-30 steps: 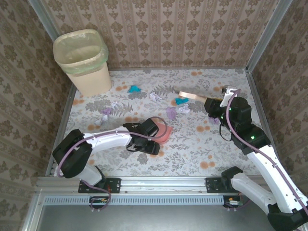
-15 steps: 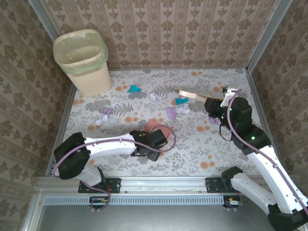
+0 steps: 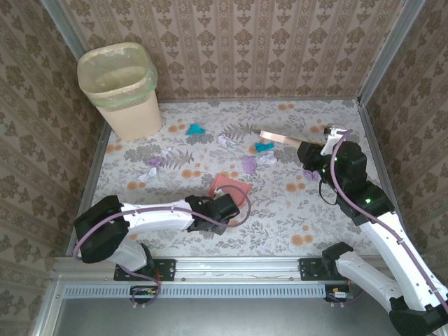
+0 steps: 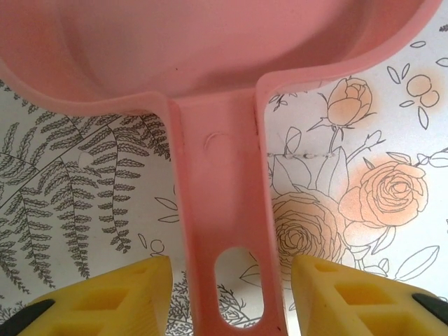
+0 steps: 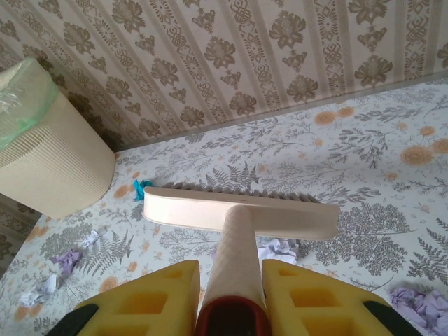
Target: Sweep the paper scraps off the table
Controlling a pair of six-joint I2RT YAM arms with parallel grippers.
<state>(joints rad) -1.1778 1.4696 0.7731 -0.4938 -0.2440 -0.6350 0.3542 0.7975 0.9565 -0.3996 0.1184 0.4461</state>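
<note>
Left gripper point(image 3: 222, 204) sits low over the table point(image 3: 280, 217), near the front edge and left of centre. In the left wrist view the left gripper point(image 4: 231, 280) straddles the handle point(image 4: 220, 196) of a pink dustpan point(image 4: 210, 42). One yellow finger point(image 4: 126, 294) stands on each side, a thin strip of cloth shows between each finger and the handle, so the jaws are spread and not pinching. The dustpan point(image 3: 229, 185) lies flat on the cloth, pan end pointing away from the arm bases.

Right gripper point(image 3: 308, 150) is at the far right of the table. In the right wrist view the right gripper point(image 5: 231, 287) is pressed onto the cream handle point(image 5: 234, 252) of a brush point(image 5: 238, 210). The brush point(image 3: 276, 137) has its head lying crosswise, bristles facing the far wall.

Paper scraps point(image 3: 248, 164) lie scattered across the far half of the table: teal bits point(image 3: 194, 129) point(image 3: 263, 147), lilac point(image 3: 154, 162), white point(image 3: 268, 159). All are apart from the dustpan. One teal bit point(image 5: 142, 186) lies just beside the brush head's left end.

Cream bin point(image 3: 122, 87) with a green liner stands in the far left corner.
</note>
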